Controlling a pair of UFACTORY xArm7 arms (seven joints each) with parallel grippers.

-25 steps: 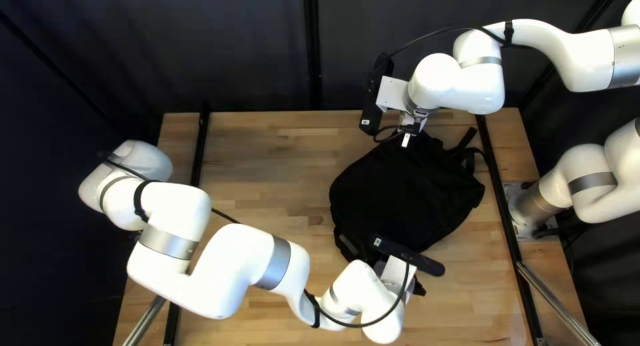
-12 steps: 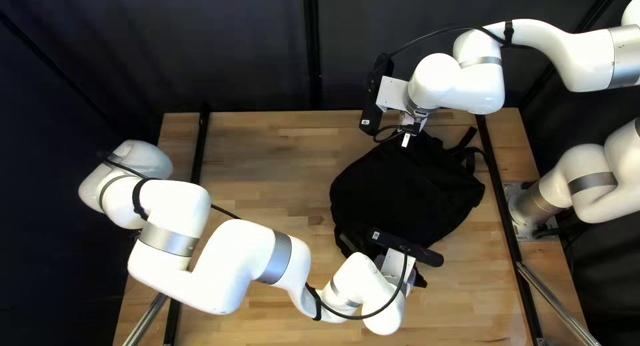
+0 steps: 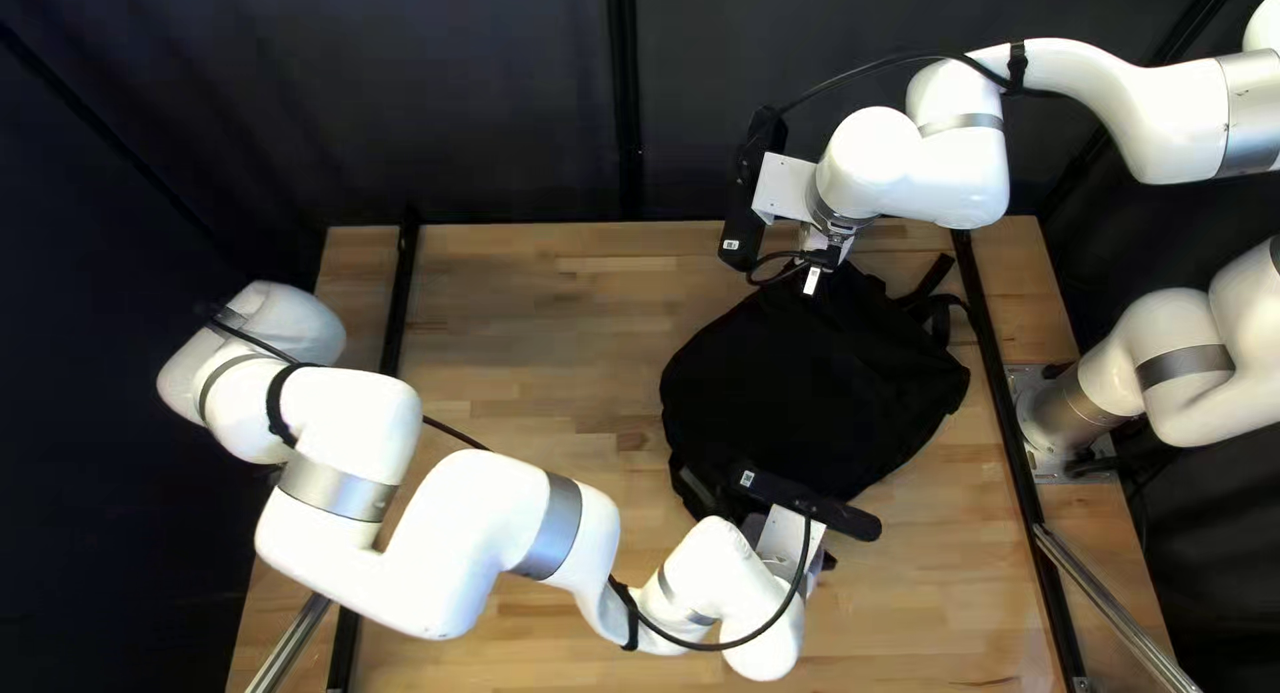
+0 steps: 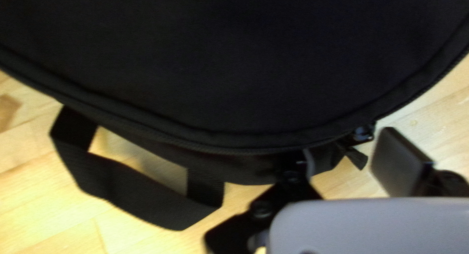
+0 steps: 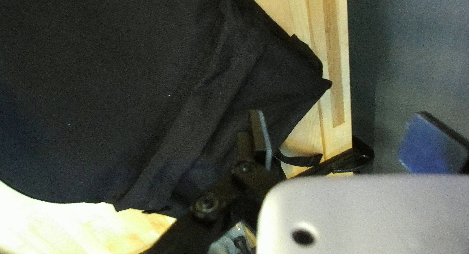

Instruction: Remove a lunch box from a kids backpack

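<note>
1) Backpack (image 3: pixel 807 400): with 12 o'clock toward the far edge of the table (image 3: pixel 534 320), it lies at 12 from the left gripper (image 4: pixel 346 147) and 6 from the right gripper (image 5: pixel 342 136), its long axis running roughly 1 to 7
2) Left gripper: fingers parted, zip pull (image 4: pixel 357 157) between them, close by one finger; contact unclear
3) Left is much the nearer arm to that pull, so closing on it looks like its job
4) Right gripper: fingers wide apart, one over the fabric, gripping nothing
5) Lunch box: out of sight, presumably inside; opening the zip seems the step in hand
</note>
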